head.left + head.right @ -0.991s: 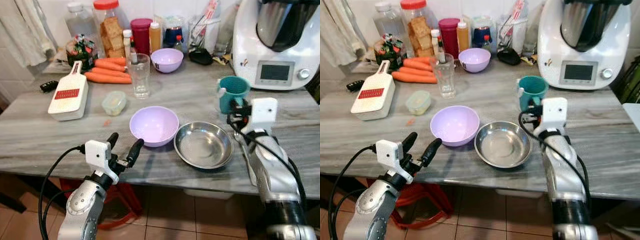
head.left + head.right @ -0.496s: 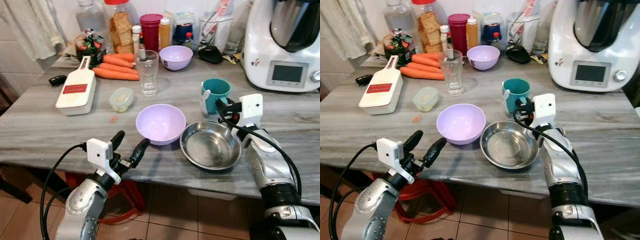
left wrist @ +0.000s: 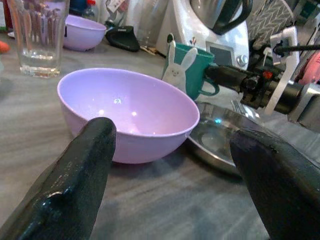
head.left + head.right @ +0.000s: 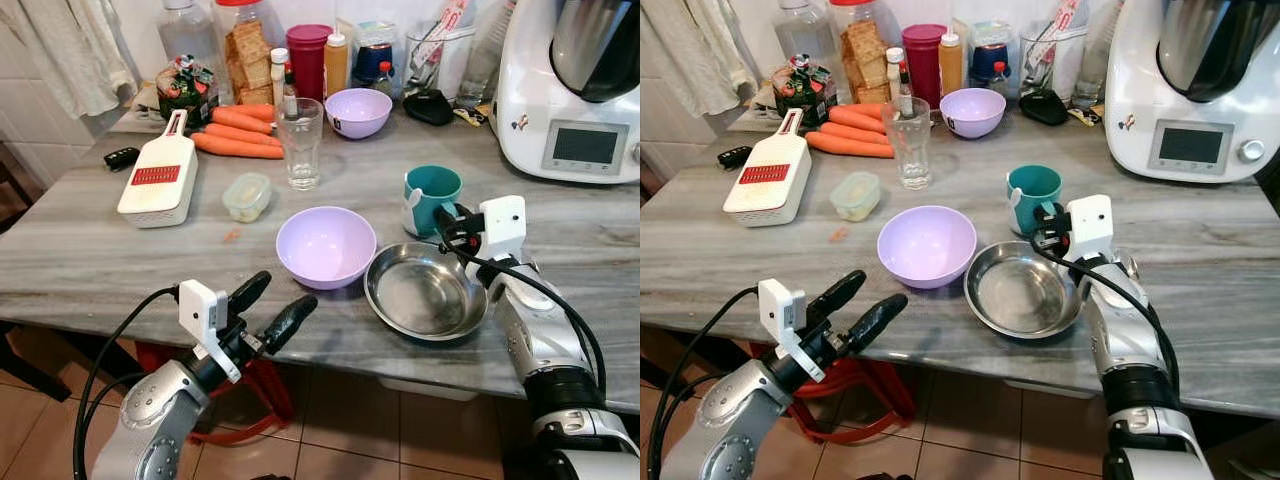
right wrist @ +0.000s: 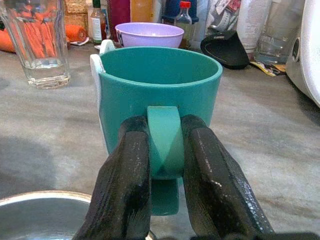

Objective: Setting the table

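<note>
**Mug gripped by its handle, bowl waiting in front of the other arm**

The right gripper [image 5: 165, 165] was clamped on the handle of the teal mug [image 4: 432, 196], one black finger on each side of the handle loop. The mug was held upright over the grey counter [image 4: 90, 270], right of centre in the head view, just behind the steel bowl [image 4: 425, 292]. To do this step well, the lowering probably needed to go straight down without any more sideways travel, since the steel bowl's rim sat just below the fingers and the white kitchen machine [image 4: 575, 90] stood near, at the upper right. Keeping the mug level mattered too, as a handle grip lets a cup swing.

The left gripper [image 4: 272, 308] hovered at the counter's near edge in the lower left, fingers spread apart, aimed at the purple bowl [image 4: 325, 245] but not touching it.

Compared with a second earlier, the whole scene had shifted as the camera moved. The right gripper had stayed at the mug's handle, and the left gripper had tilted further toward the purple bowl. The bowls, glass [image 4: 300, 140] and grater [image 4: 160, 180] kept their arrangement.
</note>
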Robot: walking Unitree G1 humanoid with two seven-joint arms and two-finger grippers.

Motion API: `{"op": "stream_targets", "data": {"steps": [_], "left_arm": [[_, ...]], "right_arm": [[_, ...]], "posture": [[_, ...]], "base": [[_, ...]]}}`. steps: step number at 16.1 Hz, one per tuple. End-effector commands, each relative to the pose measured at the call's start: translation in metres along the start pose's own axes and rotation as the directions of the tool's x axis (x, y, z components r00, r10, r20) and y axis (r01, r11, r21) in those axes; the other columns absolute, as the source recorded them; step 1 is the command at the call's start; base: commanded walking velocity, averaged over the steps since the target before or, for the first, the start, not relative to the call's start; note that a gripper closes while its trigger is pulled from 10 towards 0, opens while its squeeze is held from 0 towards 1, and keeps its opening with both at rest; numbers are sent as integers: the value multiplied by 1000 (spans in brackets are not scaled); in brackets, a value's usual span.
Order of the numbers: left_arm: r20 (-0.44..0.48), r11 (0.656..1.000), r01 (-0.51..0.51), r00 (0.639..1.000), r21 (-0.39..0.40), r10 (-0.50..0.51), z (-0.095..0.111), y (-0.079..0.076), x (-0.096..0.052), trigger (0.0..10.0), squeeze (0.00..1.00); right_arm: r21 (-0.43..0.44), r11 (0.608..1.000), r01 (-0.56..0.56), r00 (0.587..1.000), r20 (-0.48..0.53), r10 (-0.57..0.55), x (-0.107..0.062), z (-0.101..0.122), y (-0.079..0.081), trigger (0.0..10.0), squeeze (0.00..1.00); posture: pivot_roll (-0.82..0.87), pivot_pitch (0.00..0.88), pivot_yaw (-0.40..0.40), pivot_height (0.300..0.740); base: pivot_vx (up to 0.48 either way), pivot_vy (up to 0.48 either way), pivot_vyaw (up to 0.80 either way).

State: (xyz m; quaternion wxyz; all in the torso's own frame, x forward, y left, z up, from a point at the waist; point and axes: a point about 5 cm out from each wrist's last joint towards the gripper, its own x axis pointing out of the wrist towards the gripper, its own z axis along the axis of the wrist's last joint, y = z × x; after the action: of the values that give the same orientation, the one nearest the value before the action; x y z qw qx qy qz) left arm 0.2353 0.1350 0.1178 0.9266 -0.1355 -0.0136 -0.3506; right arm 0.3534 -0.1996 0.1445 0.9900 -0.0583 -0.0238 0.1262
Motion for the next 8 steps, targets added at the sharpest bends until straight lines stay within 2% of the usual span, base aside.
{"op": "stream_targets", "data": {"steps": [1, 4, 5, 6, 8], "left_arm": [[-7, 1000, 18, 1000, 0, -18, 1, -2, -2, 10000, 0], [-14, 1000, 27, 1000, -4, -27, 0, -5, -3, 10000, 0], [-15, 1000, 29, 999, -5, -29, 0, -6, -3, 10000, 0], [-17, 1000, 29, 999, -5, -30, 0, -7, -3, 10000, 0], [-19, 999, 32, 999, -5, -32, 1, -7, -3, 10000, 0]], "right_arm": [[-18, 1000, -15, 1000, 23, 16, 4, 6, -1, 10000, 0], [-20, 1000, -18, 1000, 14, 18, 4, 2, -2, 10000, 0], [-20, 1000, -19, 1000, 13, 20, 3, 2, -2, 10000, 55], [-19, 1000, -18, 1000, 13, 19, 3, 2, -2, 10000, 1000], [-28, 999, -17, 1000, 13, 17, 2, 0, -2, 10000, 1000]], "posture": [[-31, 98, 78, 740], [-30, 97, 77, 740], [-29, 98, 76, 740], [-29, 98, 76, 740], [-28, 99, 76, 740]], "base": [[0, 0, 0], [0, 0, 0], [0, 0, 0], [0, 0, 0], [0, 0, 0]]}}
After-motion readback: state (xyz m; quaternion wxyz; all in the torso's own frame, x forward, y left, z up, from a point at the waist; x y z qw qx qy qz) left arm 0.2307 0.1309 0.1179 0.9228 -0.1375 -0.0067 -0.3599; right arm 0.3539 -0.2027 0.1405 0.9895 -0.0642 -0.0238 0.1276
